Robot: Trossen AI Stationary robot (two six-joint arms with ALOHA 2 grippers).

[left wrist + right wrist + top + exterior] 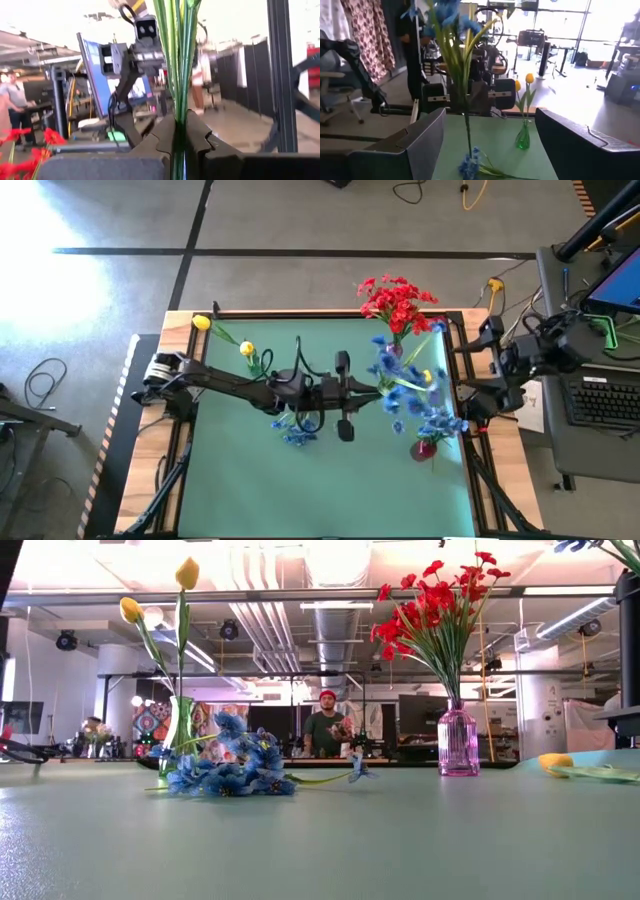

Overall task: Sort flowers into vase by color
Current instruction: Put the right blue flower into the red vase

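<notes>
left gripper (pixel 179 135) clamped on blue flower stems (pixel 176 60), stems upright, blooms overhead; red-bloom vase (pixel 393 348) just beyond, pink vase (pixel 424 448) right of it; right gripper (pixel 490 142) gapes wide, empty, close to the same stems.

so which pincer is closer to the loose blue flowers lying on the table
Left. The left pincer, shut on green stems, is just past the blue flowers near the table's middle. The right pincer, open, waits at the right edge.
</notes>
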